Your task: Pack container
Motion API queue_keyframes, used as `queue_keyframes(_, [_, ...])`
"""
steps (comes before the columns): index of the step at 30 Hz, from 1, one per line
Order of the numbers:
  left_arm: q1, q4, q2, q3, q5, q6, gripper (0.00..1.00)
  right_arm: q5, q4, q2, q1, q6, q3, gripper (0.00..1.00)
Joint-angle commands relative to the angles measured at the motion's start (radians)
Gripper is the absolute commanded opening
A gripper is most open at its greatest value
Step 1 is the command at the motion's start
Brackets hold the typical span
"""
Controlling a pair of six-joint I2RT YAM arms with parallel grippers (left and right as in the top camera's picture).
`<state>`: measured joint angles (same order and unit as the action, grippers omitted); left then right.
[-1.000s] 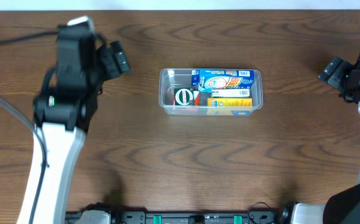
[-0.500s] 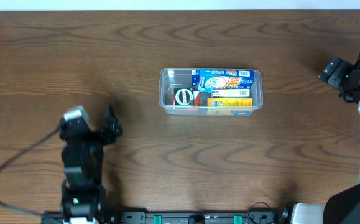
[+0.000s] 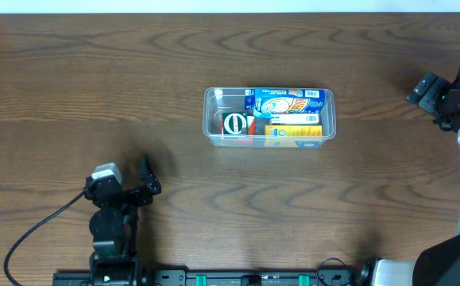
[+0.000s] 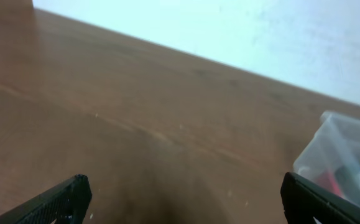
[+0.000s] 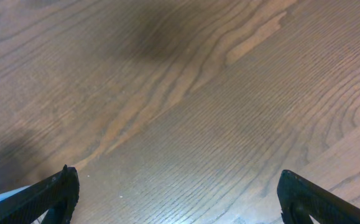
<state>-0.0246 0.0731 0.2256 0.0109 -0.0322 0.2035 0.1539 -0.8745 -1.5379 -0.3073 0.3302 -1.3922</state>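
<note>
Container (image 3: 216, 103) sits mid-frame on the wooden table (image 3: 214, 206), and it's loaded: blue box (image 3: 285, 102) along its upper side, yellow box (image 3: 293, 129) below it, green box with a round white logo tucked left, snug enough to fit. Left gripper (image 3: 146, 183) is at lower left, spread wide and empty. Right gripper (image 3: 424, 91) is at the right edge, equally agape with nothing held. Both are well apart from the container, so packing looks finished.
</note>
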Motion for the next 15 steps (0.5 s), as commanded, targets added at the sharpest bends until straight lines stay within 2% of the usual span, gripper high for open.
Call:
queue_keyframes(1, [-0.004, -0.034, -0.038, -0.007, 0.003, -0.039, 0.98, 0.007, -0.001, 0.0, -0.006, 0.013, -0.007, 0.99])
queue_keyframes(5, [-0.004, -0.138, -0.089, -0.007, 0.003, -0.039, 0.98, 0.007, -0.001, 0.0, -0.006, 0.013, -0.007, 0.99])
queue_keyframes(15, [-0.004, -0.144, -0.109, -0.007, 0.003, -0.039, 0.98, 0.007, -0.001, 0.0, -0.006, 0.013, -0.007, 0.99])
